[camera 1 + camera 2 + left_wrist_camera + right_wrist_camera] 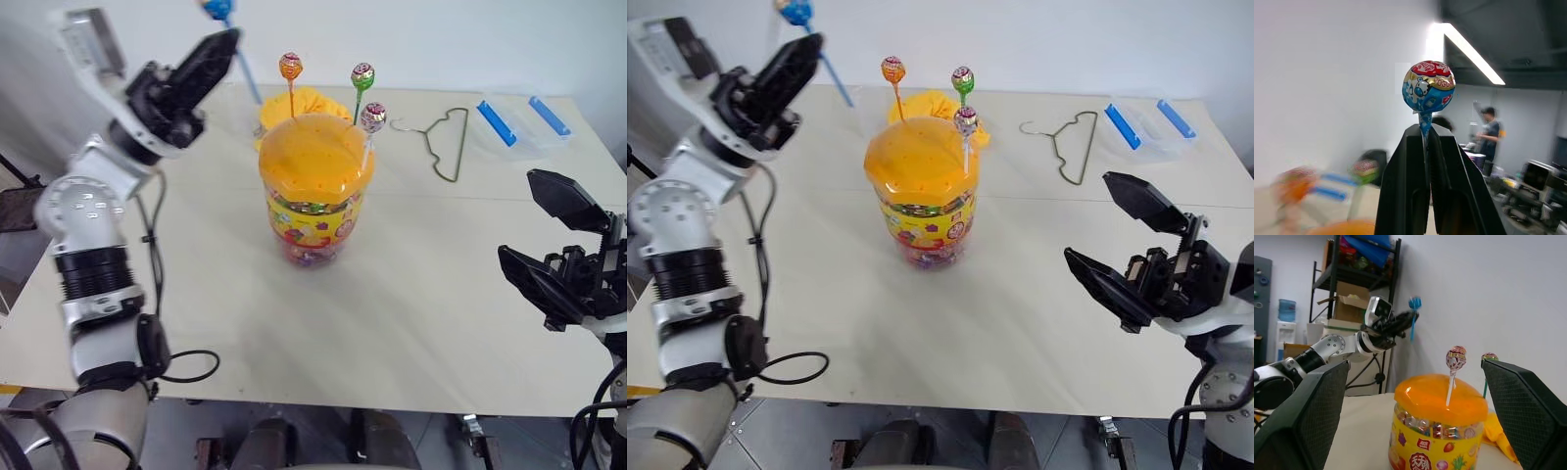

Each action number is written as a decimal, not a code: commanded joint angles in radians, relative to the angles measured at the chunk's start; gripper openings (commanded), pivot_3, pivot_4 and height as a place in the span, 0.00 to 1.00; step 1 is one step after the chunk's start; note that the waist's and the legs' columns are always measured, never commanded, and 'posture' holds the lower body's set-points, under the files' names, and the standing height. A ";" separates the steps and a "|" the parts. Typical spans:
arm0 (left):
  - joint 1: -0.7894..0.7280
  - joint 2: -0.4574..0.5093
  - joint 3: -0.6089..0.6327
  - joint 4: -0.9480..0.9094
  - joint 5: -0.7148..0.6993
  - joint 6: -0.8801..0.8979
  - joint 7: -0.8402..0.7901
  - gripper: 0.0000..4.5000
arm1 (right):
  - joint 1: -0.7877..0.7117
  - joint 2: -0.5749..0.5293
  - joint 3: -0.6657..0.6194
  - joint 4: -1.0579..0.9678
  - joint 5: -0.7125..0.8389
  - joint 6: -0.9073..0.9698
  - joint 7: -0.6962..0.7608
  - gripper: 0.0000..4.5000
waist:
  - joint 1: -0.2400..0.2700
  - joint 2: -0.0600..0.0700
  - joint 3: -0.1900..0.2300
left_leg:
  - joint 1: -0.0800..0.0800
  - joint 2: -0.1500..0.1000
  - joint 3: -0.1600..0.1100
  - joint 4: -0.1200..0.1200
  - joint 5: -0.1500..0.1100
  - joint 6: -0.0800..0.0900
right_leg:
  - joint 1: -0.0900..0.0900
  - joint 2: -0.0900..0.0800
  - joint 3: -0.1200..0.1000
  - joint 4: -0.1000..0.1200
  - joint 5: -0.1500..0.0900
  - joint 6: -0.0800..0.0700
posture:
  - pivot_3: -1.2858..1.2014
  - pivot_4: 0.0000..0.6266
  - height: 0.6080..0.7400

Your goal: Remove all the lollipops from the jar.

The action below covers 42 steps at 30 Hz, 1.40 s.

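The jar, a clear tub with an orange domed lid and a colourful label, stands upright mid-table. Three lollipops are stuck in its lid: one on an orange stick, one on a green stick, one on a white stick. My left gripper is raised to the left of the jar and above it, shut on the blue stick of a fourth lollipop, whose head rises just past the fingertips. My right gripper is open and empty, to the right of the jar and well apart from it.
A yellow cloth lump lies just behind the jar. A wire hanger and a clear flat box with blue clips sit at the back right. A person stands far off in the room.
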 commanded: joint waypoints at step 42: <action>-0.093 0.037 -0.198 0.201 0.387 -0.318 -0.210 0.98 | 0.025 -0.040 -0.149 0.074 -0.026 0.016 -0.108 1.00 | 0.053 0.002 0.000 | 0.000 -0.005 -0.005 0.004 0.000 0.000 | -0.001 -0.003 -0.002 0.011 -0.002 -0.005 | 0.52 0.24 1.00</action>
